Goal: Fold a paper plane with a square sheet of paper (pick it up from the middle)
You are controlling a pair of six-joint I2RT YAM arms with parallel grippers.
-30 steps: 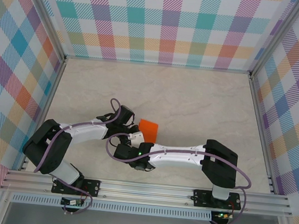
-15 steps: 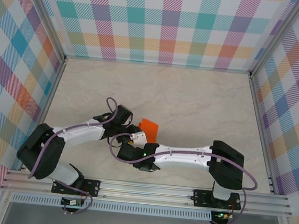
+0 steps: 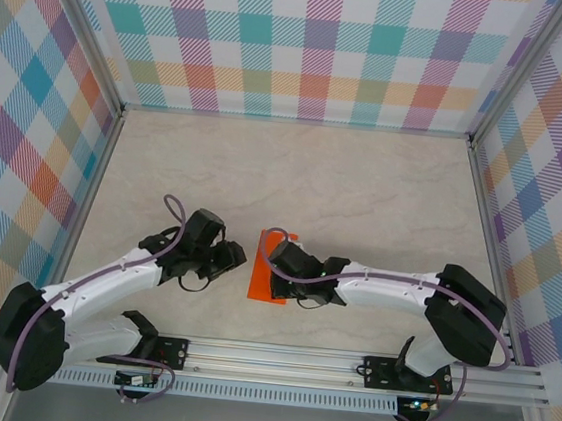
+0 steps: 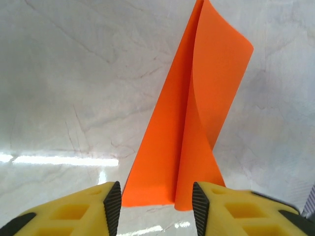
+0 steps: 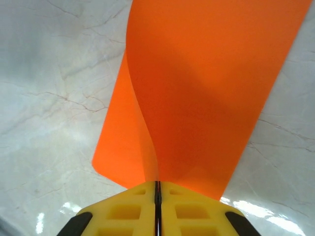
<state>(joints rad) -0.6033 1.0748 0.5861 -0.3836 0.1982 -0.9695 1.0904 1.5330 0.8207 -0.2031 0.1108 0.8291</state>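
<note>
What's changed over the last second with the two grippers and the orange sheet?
The left gripper opened and drew back to the left, away from the square sheet of paper. The right gripper closed on the sheet's near edge. The sheet is still near the middle of the table.

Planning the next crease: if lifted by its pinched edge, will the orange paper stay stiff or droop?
Likely droops: the orange paper bows softly away from the shut right gripper. It looks thin, so probably very light. Its upper flap stands off the lower layer, so the fold may spring open.
</note>
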